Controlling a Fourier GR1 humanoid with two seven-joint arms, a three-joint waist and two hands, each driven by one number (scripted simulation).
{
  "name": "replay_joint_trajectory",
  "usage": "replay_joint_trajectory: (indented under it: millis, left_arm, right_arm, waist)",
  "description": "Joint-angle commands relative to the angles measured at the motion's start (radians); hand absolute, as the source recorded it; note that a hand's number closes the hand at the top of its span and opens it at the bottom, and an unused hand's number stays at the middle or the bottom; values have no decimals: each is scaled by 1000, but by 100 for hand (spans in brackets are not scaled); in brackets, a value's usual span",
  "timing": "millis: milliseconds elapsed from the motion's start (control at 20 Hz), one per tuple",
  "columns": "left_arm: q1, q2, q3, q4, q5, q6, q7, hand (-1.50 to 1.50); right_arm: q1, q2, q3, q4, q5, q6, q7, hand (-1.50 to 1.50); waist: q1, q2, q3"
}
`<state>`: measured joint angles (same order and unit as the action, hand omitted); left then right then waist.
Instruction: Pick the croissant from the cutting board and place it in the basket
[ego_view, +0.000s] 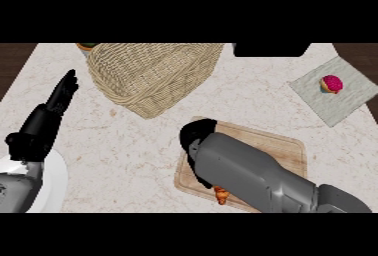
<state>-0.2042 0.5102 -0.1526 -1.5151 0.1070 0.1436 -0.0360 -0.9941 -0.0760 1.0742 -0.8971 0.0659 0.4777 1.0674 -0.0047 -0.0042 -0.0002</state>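
Right hand, black, sits low over the far-left corner of the pale wooden cutting board, its grey forearm slanting across the board from the near right; whether it is spread or closed cannot be told, as its back hides the rest. Only an orange-brown tip of the croissant peeks out from under the forearm at the board's near edge. Beyond the board, far and to the left, a woven wicker basket stands on the pale marbled table, apart from the board. Left hand rests at the left side, fingers straight and pointing away, holding nothing. At the far right lies a grey cloth carrying a pink-topped cupcake.
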Motion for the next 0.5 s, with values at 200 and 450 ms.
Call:
replay_joint_trajectory:
  millis: [200, 450]
  left_arm:
    - [13, -51, -22, -61, -72, 38, 34, 0]
    - [-17, -20, 58, 62, -30, -52, -36, 0]
  right_arm:
    - [87, 36, -26, -51, 85, -5, 175, -150]
    - [151, -6, -40, -108, 144, -4, 155, -150]
  waist:
    - [-1, 0, 0]
    - [-5, 3, 0]
